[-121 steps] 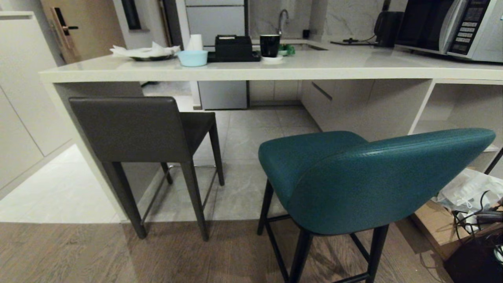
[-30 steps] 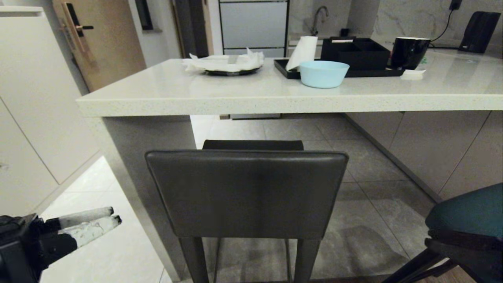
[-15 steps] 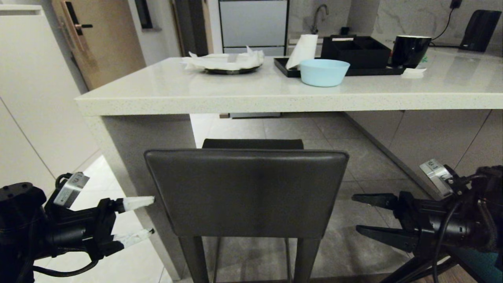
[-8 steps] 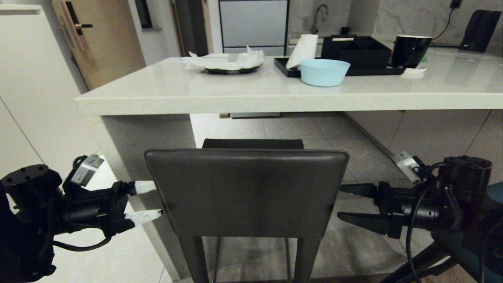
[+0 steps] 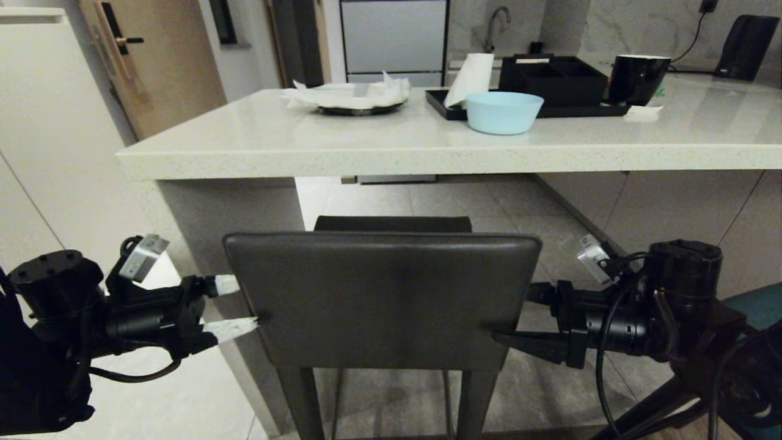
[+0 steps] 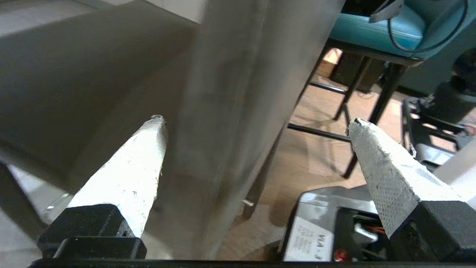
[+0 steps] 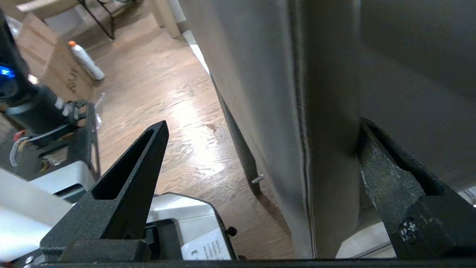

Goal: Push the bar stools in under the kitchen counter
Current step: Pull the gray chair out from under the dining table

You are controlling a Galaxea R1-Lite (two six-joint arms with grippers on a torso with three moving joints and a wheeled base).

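The dark grey bar stool [image 5: 382, 299] stands right in front of me, its square back facing me and its seat partly under the kitchen counter [image 5: 427, 160]. My left gripper [image 5: 244, 304] is open astride the back's left edge [image 6: 230, 111], one white finger on each side. My right gripper [image 5: 516, 315] is open astride the right edge [image 7: 316, 111], its far black finger close against the padding. In the wrist views the left gripper [image 6: 256, 119] and right gripper [image 7: 262, 124] hold nothing. The teal bar stool [image 5: 757, 305] shows only at the right edge, behind my right arm, and again beyond the grey stool [image 6: 372, 26].
On the counter are a plate of tissues [image 5: 354, 98], a paper roll [image 5: 470, 79], a light blue bowl [image 5: 504, 113], a black tray [image 5: 553, 91] and a black mug [image 5: 635, 79]. The counter's slab side panel [image 5: 208, 244] stands close left of the stool.
Both grippers have moved inward and slightly up from the sides. They were clear of the stool's back and now straddle its left and right edges. The stool has not shifted.
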